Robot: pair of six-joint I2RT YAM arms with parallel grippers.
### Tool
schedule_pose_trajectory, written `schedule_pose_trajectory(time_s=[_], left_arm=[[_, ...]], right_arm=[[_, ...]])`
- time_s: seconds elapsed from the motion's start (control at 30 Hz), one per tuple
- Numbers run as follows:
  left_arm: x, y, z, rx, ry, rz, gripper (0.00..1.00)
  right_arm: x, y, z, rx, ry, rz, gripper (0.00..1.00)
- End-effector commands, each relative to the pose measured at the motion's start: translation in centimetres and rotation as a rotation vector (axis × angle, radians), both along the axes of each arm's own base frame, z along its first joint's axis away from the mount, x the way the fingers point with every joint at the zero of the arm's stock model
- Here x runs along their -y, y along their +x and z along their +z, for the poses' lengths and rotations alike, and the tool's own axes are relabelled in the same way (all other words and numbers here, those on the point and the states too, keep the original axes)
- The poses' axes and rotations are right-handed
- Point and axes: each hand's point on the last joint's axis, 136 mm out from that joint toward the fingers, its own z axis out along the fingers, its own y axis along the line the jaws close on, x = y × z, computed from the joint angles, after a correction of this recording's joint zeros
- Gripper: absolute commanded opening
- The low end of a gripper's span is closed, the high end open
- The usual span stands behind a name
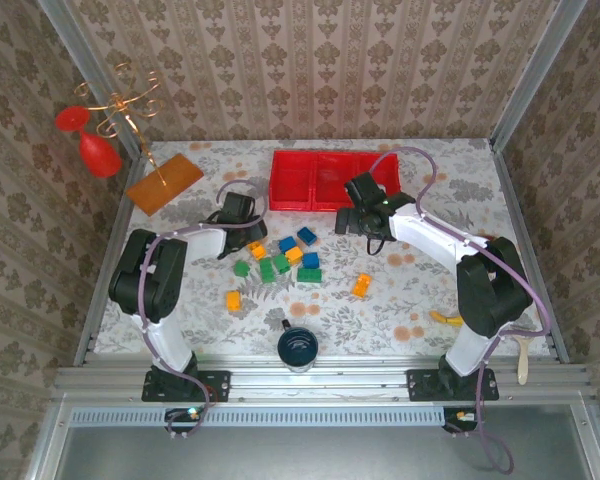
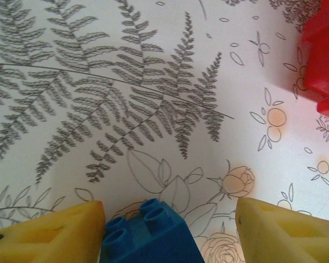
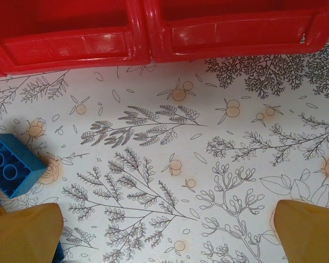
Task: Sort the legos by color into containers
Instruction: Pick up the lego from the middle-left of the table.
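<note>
Left claw half-closed around a blue brick, right claw wide open and empty.
The left claw (image 2: 169, 216) straddles a blue brick (image 2: 148, 238). One finger (image 2: 55, 233) touches the brick while the other stands clear of it, so there is no grip. The right claw (image 3: 167, 211) holds nothing and hangs over the table (image 3: 170, 164), just in front of the red tray (image 3: 137, 44), with a second blue brick (image 3: 11, 167) by one finger. The other legos (image 1: 280, 262) lie loose between the arms, near the tray.

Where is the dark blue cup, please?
In the top view, the dark blue cup stands at the table's near edge, between the left arm and right arm.
</note>
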Motion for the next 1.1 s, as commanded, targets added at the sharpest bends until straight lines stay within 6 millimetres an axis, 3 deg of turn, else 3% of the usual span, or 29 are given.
schedule_pose_trajectory(time_s=[0.0, 0.07, 0.33, 0.67, 0.93, 1.07], left_arm=[[1.1, 0.4, 0.5, 0.008, -0.001, -0.048, 0.62], [0.6, 0.3, 0.4, -0.002, 0.023, -0.037, 0.56], [-0.4, -0.5, 0.3, -0.042, 0.121, -0.041, 0.59], [0.5, -0.7, -0.8, -0.086, 0.144, -0.082, 0.57], [0.8, 0.2, -0.4, -0.061, 0.158, -0.094, 0.44], [0.8, 1.0, -0.1, -0.052, 0.168, -0.099, 0.31]], right_arm=[[-0.5, 0.3, 0.9, 0.013, 0.017, -0.004, 1.00], [-0.5, 0.3, 0.9, 0.011, 0.016, -0.005, 1.00], [-0.6, 0.5, 1.0, 0.012, 0.016, -0.004, 1.00], [-0.8, 0.7, 1.0, 0.010, 0.015, -0.001, 1.00], [-0.6, 0.5, 0.8, 0.007, 0.015, -0.004, 1.00], [-0.5, 0.5, 0.9, 0.010, 0.014, -0.009, 1.00]])
